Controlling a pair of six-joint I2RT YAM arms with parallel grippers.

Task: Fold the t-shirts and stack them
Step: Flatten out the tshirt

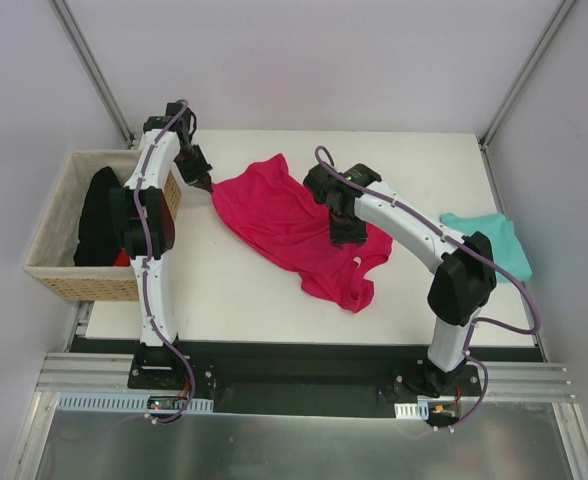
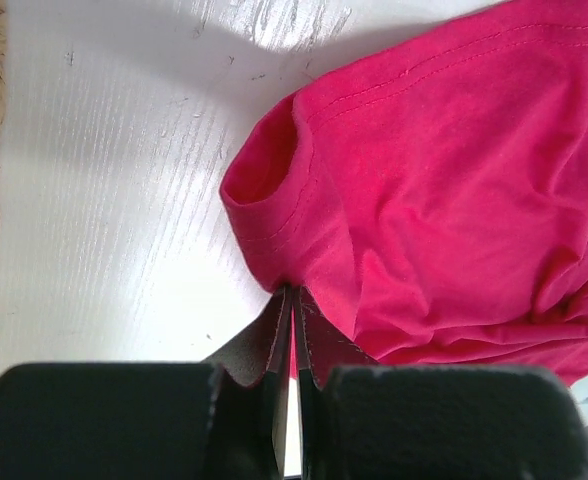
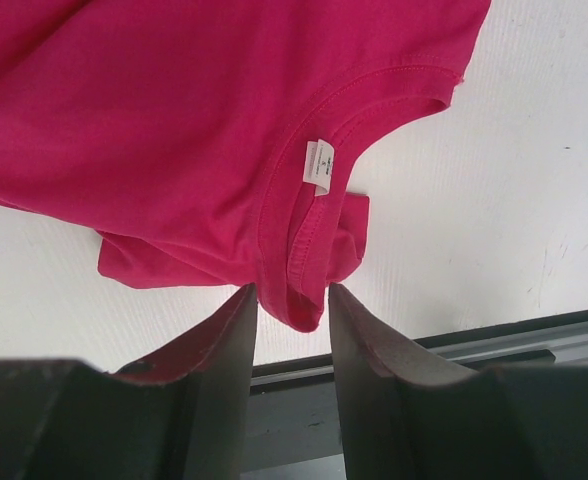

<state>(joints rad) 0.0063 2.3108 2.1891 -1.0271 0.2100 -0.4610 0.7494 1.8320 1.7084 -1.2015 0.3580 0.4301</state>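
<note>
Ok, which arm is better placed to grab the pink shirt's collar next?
Right: the right gripper hovers part open near the collar of the pink t-shirt, while the left gripper is shut on its bottom hem.

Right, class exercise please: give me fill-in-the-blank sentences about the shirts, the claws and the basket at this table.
1. The left claw is ___ on the crimson-pink cloth t-shirt.
2. The right claw hovers near that shirt's collar, beside a small ___ label.
3. The teal cloth t-shirt lies at the white table, on its ___ edge.
4. The woven wicker basket stands at the table's ___ side.
Missing words: shut; white; right; left.
</note>
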